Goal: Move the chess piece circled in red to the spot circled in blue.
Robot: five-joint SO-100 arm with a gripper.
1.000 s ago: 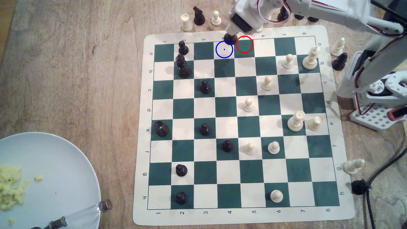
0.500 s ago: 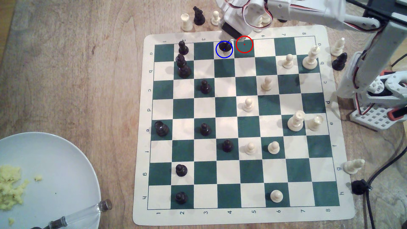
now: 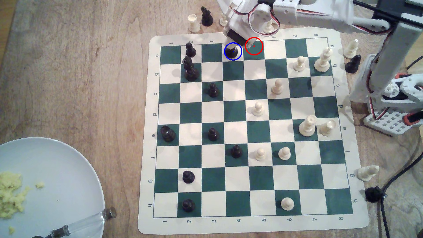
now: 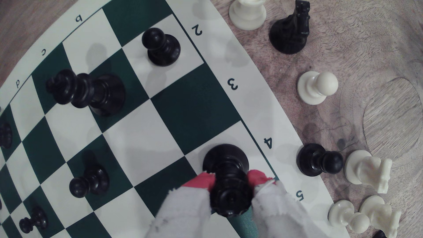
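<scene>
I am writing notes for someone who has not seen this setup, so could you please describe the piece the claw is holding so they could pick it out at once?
Start at the green-and-cream chessboard and follow its far edge to the file marked 4. There, inside the blue ring, stands the black queen, gripped by the claw. Unlike the round-headed black pawn nearby, it has a broad crown-like head.

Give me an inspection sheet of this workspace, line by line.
Surface: wooden table with a green-and-cream chess mat.
Job's things: black queen stands on the blue-ringed square; the red-ringed square is vacant.
Clutter: captured pieces beside the mat; plate with food crumbs and a glass vial.
Gripper: gripper, jaws on either side of the queen.
Cables: black cable at the exterior view's right.
Surroundings: nothing seen.
</scene>
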